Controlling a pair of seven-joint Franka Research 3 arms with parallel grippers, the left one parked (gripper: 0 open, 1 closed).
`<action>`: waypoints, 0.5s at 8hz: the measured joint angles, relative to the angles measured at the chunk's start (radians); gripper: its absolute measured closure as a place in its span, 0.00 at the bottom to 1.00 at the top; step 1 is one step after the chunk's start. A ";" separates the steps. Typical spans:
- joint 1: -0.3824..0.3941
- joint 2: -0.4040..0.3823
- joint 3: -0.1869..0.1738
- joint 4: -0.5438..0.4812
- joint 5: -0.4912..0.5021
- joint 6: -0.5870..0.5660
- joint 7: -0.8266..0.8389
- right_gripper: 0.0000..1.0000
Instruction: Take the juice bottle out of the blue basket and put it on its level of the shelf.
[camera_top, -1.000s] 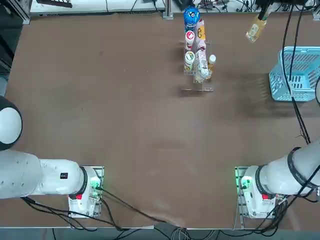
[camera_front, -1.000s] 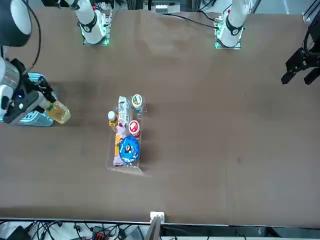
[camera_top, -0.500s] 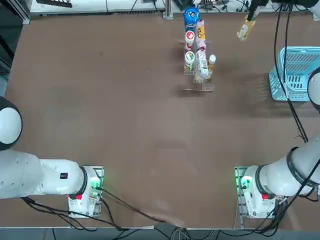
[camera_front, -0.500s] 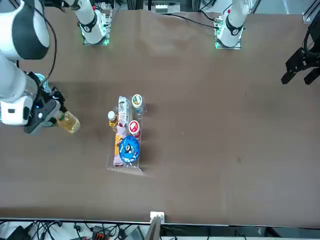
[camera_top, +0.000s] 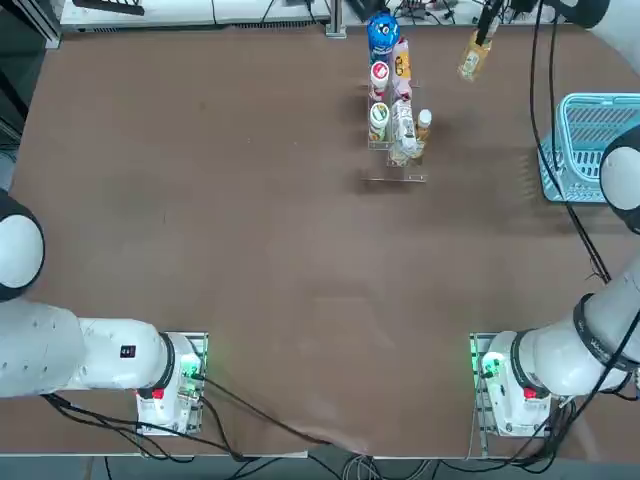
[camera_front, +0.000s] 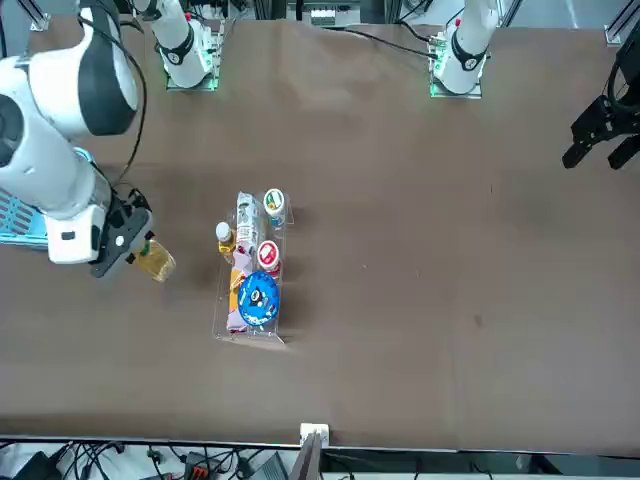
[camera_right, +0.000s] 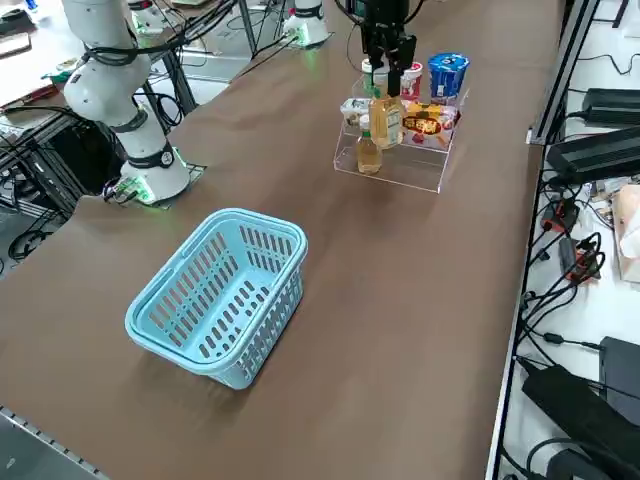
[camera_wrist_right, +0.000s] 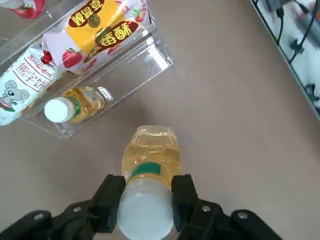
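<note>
Top view: the right gripper (camera_top: 486, 30) partly hides the juice bottle (camera_top: 475, 56).

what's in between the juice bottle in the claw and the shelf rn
Nothing visible stands between the juice bottle, gripped in the right claw, and the near side of the clear shelf; only open air over the table.

Juice bottle (camera_wrist_right: 151, 150): clear plastic, pale yellow juice, green neck band, white cap; held at the neck in the right pincer (camera_wrist_right: 149, 182), cap up, roughly upright, raised over the tabletop's far part, to the right of the shelf. Shelf (camera_right: 412, 172): clear acrylic, stepped levels, narrow, standing near the tabletop's far edge, a little right of its middle. Blue basket (camera_right: 228, 292): light blue plastic, rectangular, slotted sides, upright, open top, on the tabletop's far half toward the right edge.
</note>
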 joint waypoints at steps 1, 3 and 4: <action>0.006 0.011 0.000 0.000 -0.008 0.023 -0.028 0.46; 0.009 0.039 0.000 0.000 -0.013 0.066 -0.070 0.46; 0.011 0.054 -0.001 0.000 -0.013 0.091 -0.083 0.46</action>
